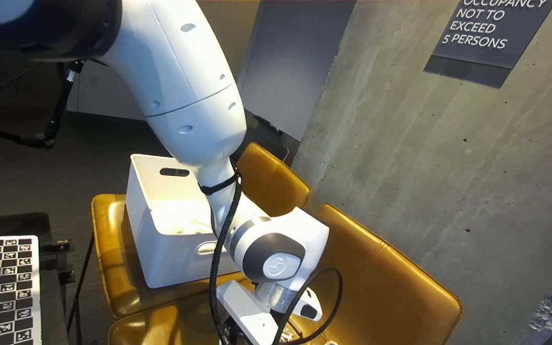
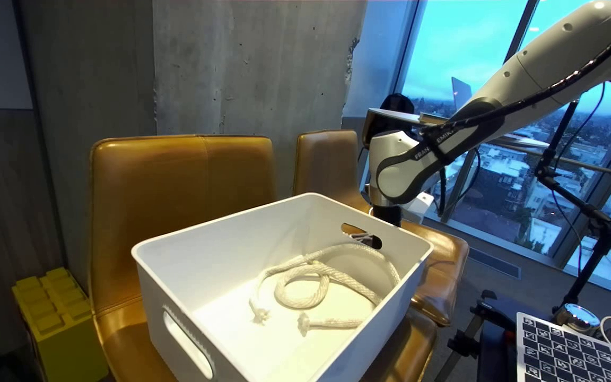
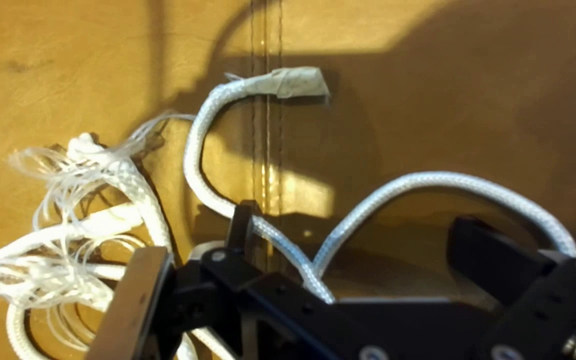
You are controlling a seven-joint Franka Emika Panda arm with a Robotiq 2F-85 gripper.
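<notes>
- The hand (image 3: 352,220) stands over the thin white rope (image 3: 428,180), fingers (image 3: 241,230) well apart, with nothing seen clamped.
- That rope lies on the tan seat surface (image 3: 78,60); its arched stretch runs crosswise, from one finger toward the other, while its taped end (image 3: 300,82) lies beyond the fingertips.
- Frayed rope (image 3: 133,190) lies near, toward the left of the wrist view.
- Where the strands cross, the hand hides them lower down; whether a finger touches rope cannot be told.
- In an exterior view, the white bin (image 2: 252,233) mostly hides the hand.
</notes>
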